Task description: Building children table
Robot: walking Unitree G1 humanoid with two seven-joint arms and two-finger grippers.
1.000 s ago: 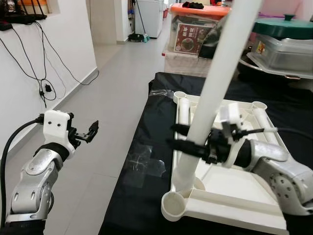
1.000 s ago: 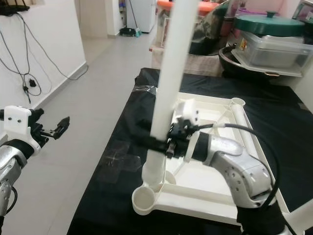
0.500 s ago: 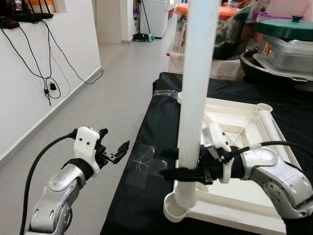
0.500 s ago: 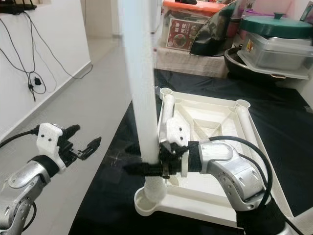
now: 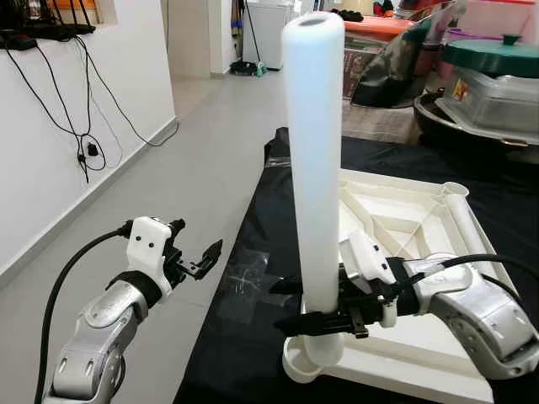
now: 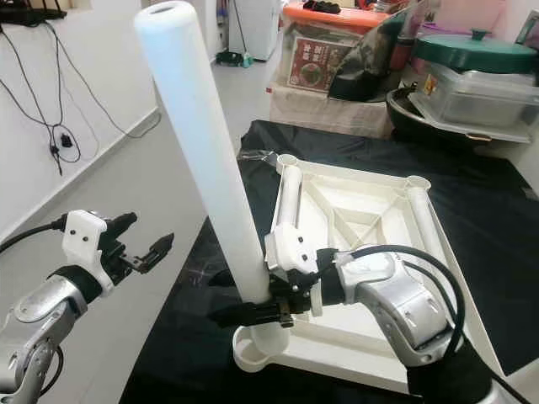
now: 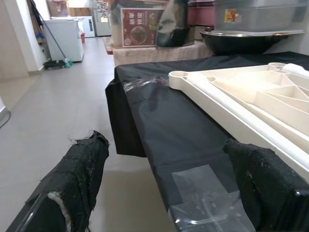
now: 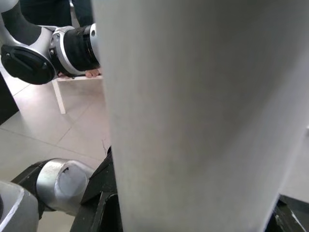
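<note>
Right gripper point(image 5: 313, 305) reaches across low, fingers clamped around the base of the white table leg point(image 5: 313, 194), which is held near upright just above the corner socket of the upturned tabletop point(image 5: 421, 244) on the black-covered table point(image 5: 253, 252). Left gripper point(image 5: 205, 257) hovers off the table's edge, over the floor, fingers apart, well clear of the leg.

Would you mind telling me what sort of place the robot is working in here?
Most likely a lived-in home, perhaps a hallway by a kitchen or store area: tiled floor, lidded cooking pot on stacked storage boxes, and a white appliance with a mop down the corridor.
</note>
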